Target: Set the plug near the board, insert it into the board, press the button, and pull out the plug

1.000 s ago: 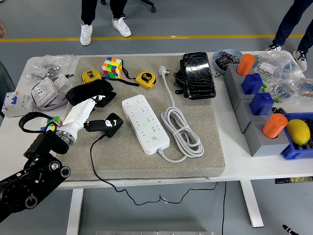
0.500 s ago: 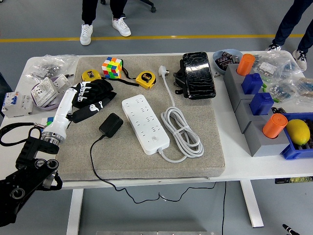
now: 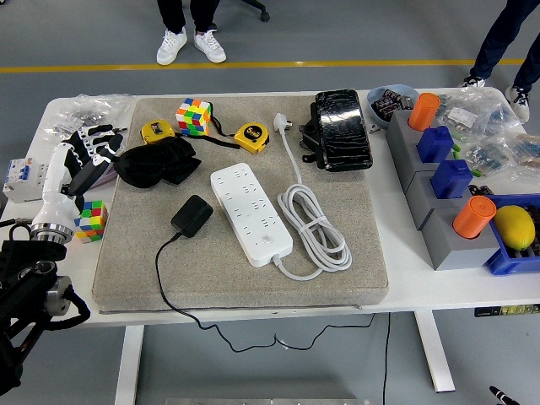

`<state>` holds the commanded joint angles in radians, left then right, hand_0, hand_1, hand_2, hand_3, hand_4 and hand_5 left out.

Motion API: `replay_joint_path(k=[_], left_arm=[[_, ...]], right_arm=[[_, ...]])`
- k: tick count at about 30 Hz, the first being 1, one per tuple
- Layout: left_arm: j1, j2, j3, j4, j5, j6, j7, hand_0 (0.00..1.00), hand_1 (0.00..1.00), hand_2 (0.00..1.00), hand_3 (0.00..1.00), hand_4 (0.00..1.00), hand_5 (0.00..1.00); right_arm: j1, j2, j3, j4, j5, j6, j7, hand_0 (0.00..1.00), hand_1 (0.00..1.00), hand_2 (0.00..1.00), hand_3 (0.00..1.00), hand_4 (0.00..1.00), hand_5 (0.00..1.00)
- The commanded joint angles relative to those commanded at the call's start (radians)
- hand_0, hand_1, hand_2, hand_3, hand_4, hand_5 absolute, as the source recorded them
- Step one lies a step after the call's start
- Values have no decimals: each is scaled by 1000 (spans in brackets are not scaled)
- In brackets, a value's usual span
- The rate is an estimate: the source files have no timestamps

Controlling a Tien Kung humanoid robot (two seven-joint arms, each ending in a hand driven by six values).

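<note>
Off at the left side of the table, the robot's left hand [image 3: 84, 156] hangs with its white and black fingers spread loosely, holding nothing. Just below the hand sits a small colour cube [image 3: 91, 219] on the bare white table [image 3: 405, 278]. Right of the hand, nearly touching the fingertips, lies a black cloth pouch [image 3: 156, 160] on the grey mat [image 3: 211, 270]. Further right and lower, well apart from the hand, the black plug [image 3: 191, 215] rests flat on the mat, its thin black cable [image 3: 160, 278] trailing down over the table's near edge. Just beyond the plug lies the white power board [image 3: 251, 213] at a slant, with its coiled white cord [image 3: 316, 228] alongside. Above the pouch are two yellow tape measures [image 3: 251, 137] and a second colour cube [image 3: 193, 116]. Behind the hand are clear bags of parts [image 3: 84, 114]. Only a fingertip of the right hand shows.
</note>
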<state>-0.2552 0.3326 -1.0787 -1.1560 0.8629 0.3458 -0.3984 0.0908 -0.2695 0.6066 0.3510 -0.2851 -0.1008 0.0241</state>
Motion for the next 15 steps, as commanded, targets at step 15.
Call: replay_joint_path(k=[15], left_arm=[[4,5,-26,-16,10,-7,17,443,581,583,638,901,521]], right_arm=[[19,0,-26,-7,13,1,-2,569,640,613,545,945,510]])
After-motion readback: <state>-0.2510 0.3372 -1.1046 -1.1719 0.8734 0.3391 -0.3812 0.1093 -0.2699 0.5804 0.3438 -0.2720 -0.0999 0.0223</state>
